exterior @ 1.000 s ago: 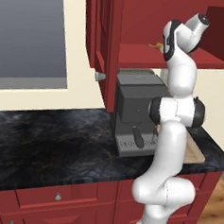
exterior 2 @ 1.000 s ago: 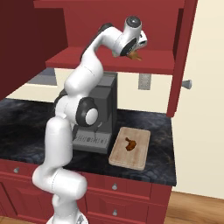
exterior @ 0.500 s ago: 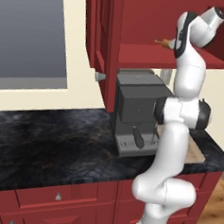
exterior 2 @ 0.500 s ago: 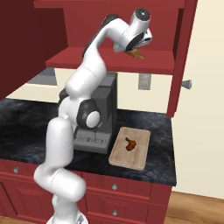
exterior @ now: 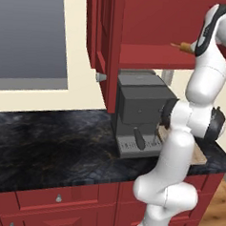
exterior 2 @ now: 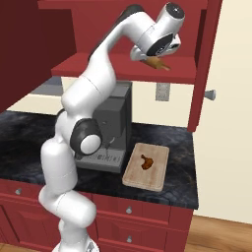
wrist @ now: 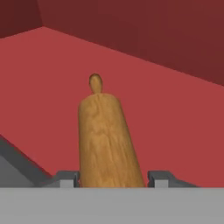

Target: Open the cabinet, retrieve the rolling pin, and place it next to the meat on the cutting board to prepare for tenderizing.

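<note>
Your pincer (wrist: 113,179) is up inside the open dark-red wall cabinet (exterior: 154,22), and its two grey fingertips (wrist: 65,178) sit tight against either side of the slim light-brown wooden rolling pin (wrist: 107,140), clamped on its barrel. In the hand view the pin runs away from you over the red interior shelf (wrist: 175,122), its thin tapered handle at the far end. From the left base view you see one handle end (exterior: 181,46) poking out beside the white arm at the shelf's front edge; from the right base view the pin (exterior 2: 156,63) shows just under the hand, above the same shelf.

Down on the dark marbled desk (exterior 2: 29,133), the flat light tan wooden cutting board (exterior 2: 156,170) lies near the right edge, just beside the grey coffee machine (exterior 2: 115,128). The small reddish-brown drumstick-shaped meat (exterior 2: 145,161) rests on the board, about at its middle. The rolling pin is well apart from the board.
</note>
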